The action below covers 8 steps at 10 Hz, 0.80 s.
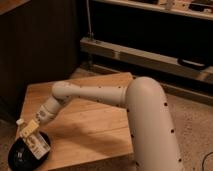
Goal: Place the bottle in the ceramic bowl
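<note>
The bottle (33, 140) is clear plastic with a white cap and a pale yellowish label. It is tilted, cap toward the upper left, right over the ceramic bowl. The ceramic bowl (20, 156) is shallow, round and glossy black, and sits at the front left corner of the wooden table (95, 125). My gripper (32, 128) reaches in from the right on the white arm and is shut on the bottle's upper half, just above the bowl. The bottle's lower end overlaps the bowl's inside; I cannot tell whether it touches.
A dark wooden cabinet (45, 45) stands behind and to the left of the table. A low metal rack (150, 57) runs along the back. Speckled floor (192, 120) lies to the right. My white arm (145, 115) crosses the table's right side.
</note>
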Motion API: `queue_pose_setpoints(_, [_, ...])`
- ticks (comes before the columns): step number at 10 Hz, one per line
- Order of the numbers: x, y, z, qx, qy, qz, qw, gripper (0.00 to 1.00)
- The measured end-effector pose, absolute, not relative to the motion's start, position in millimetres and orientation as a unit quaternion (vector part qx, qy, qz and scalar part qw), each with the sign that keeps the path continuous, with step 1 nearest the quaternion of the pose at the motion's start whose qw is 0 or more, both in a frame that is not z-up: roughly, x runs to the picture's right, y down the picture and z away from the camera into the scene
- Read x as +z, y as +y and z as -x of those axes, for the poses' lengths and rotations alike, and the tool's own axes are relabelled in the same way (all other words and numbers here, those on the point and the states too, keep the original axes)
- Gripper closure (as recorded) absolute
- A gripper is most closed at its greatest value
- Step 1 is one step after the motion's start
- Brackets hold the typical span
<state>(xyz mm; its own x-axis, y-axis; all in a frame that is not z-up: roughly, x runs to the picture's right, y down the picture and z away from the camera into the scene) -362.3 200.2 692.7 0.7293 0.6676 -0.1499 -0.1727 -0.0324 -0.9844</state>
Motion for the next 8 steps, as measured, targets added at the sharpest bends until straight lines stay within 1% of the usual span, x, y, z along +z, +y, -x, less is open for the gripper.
queue_pose_setpoints(1, [693, 205, 365, 0.308, -0.188, 0.651, 0.668, 0.82])
queue_pose_setpoints(2, [694, 209, 368, 0.303, -0.185, 0.655, 0.667, 0.67])
queue_pose_setpoints(3, [694, 210, 368, 0.302, -0.184, 0.655, 0.667, 0.56])
queue_pose_setpoints(4, [694, 211, 368, 0.302, -0.186, 0.655, 0.668, 0.47])
queue_pose_setpoints(5, [695, 211, 367, 0.307, -0.195, 0.653, 0.665, 0.35])
queue_pose_setpoints(6, [695, 210, 365, 0.316, -0.209, 0.653, 0.656, 0.30])
queue_pose_setpoints(8, [700, 203, 355, 0.333, -0.253, 0.669, 0.615, 0.28])
